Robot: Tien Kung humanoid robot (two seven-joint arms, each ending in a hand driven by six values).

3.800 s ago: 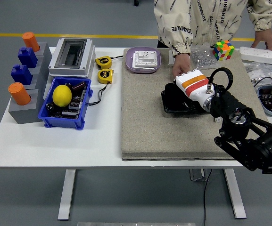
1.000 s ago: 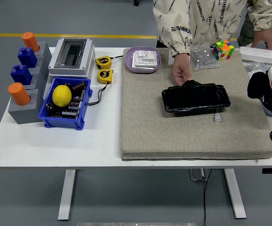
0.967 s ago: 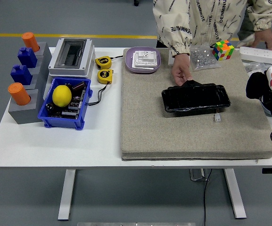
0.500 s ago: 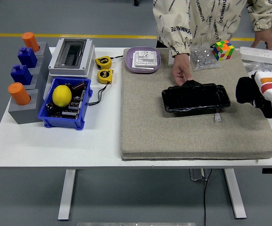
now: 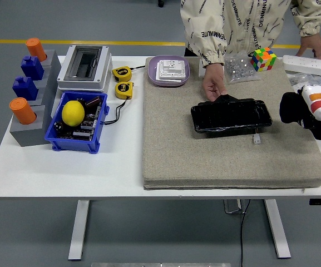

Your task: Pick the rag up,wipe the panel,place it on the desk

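From the head view, we see the black panel [image 5: 231, 116] lying on the grey mat [image 5: 227, 161], a person's hand [image 5: 213, 86] touching its far left corner; our right hand [image 5: 310, 108] sits at the mat's right edge, apart from the panel, its dark fingers [image 5: 290, 108] bunched, though we cannot tell whether they hold the rag or nothing; no rag shows elsewhere. We judge the wipe's state unclear, and the rag is not visibly set down; our left arm is out of view.
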